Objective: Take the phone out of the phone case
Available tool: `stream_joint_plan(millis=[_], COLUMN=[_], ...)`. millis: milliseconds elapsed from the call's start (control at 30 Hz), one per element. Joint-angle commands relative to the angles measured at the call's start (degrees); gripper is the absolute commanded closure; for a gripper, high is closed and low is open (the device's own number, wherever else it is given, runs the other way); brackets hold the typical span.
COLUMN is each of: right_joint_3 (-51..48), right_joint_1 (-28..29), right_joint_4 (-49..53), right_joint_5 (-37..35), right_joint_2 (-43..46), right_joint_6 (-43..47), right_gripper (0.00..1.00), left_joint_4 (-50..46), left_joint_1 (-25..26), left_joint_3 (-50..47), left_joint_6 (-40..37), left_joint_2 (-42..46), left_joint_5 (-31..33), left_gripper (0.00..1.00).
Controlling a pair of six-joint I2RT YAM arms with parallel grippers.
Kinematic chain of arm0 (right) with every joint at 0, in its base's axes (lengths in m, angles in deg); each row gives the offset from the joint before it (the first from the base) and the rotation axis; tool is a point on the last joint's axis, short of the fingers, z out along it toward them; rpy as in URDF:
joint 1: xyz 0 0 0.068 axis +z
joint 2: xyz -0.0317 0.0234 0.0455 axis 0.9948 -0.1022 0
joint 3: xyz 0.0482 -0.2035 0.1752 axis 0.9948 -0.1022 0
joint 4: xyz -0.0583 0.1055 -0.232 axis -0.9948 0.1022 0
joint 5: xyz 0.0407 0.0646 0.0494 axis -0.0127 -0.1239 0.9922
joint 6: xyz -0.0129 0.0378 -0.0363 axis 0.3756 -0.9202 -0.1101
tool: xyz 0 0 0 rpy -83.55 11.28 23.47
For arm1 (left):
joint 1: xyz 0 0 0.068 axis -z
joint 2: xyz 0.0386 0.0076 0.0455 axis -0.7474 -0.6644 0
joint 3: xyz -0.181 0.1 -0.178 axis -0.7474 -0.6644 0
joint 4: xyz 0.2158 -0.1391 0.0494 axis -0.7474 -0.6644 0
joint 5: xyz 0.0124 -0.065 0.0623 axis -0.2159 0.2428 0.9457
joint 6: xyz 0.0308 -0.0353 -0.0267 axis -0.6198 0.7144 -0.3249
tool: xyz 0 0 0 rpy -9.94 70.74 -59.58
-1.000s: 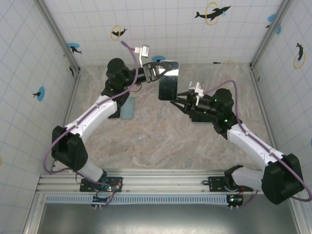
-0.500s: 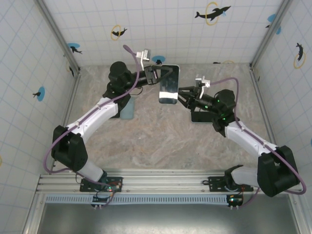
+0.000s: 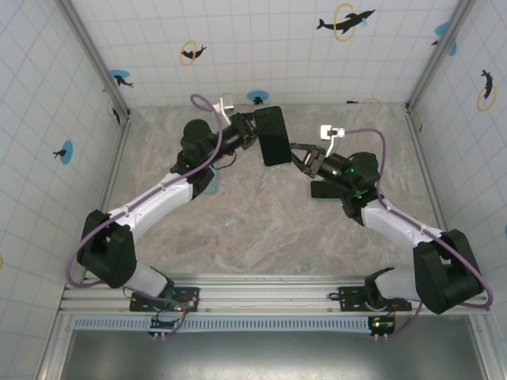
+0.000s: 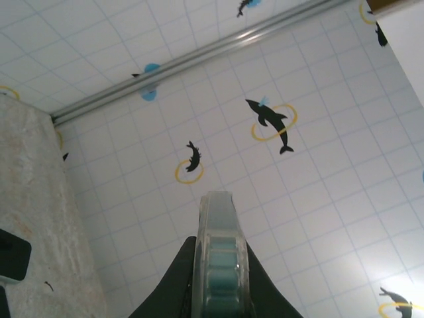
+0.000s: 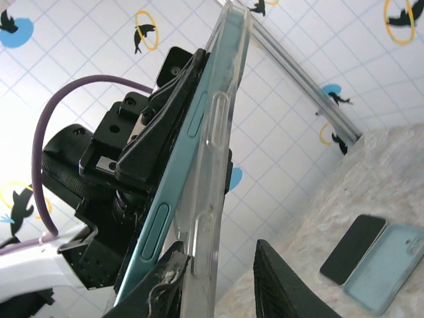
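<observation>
Clamping the phone (image 3: 274, 136), the left end effector (image 3: 255, 129) meets the right end effector (image 3: 299, 155), jaws parted astride the phone case (image 5: 215, 152) edge.

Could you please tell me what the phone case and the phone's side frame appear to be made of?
Phone case: clear and glossy, likely soft plastic; it is see-through, with bright glints along its edge.
Phone frame: teal with a satin sheen, possibly painted metal, though plastic cannot be excluded.

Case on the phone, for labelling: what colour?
The case is clear; right wrist view shows it best.
</observation>
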Motion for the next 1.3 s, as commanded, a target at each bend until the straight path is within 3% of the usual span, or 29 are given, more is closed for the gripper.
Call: stream_joint_plan(millis=[0,533,867,933,1000,1267], right_joint_3=[-0.56,-1.58,0.51,0.40,-0.10,-1.80], right_joint_1=[1.90,2.87,3.23,3.05,2.96,2.52], right_joint_4=[-4.35,-13.94,-17.27,-17.18,-17.71,-19.22], right_joint_5=[-0.31,-2.68,-3.29,-3.71,-4.73,-8.46], right_joint_2=[0.12,-4.11,-7.15,-7.33,-7.43,-7.63], right_joint_6=[-5.45,-20.94,-24.59,-24.98,-25.74,-28.37], right_gripper=[0.69,0.77,0.94,0.97,1.00,1.00], left_joint_4=[2.69,3.57,3.17,2.81,2.28,1.51], left_joint_1=[0.15,0.33,0.45,0.41,0.41,0.41], left_joint_3=[-1.65,-5.56,-5.43,-5.61,-5.70,-5.61], left_joint_6=[1.64,0.31,2.37,2.81,3.23,4.21], left_joint_2=[2.17,3.19,1.41,1.32,1.30,1.08], left_joint_5=[8.13,17.42,16.91,16.92,17.00,16.86], left_gripper=[1.00,1.00,1.00,0.95,0.84,0.58])
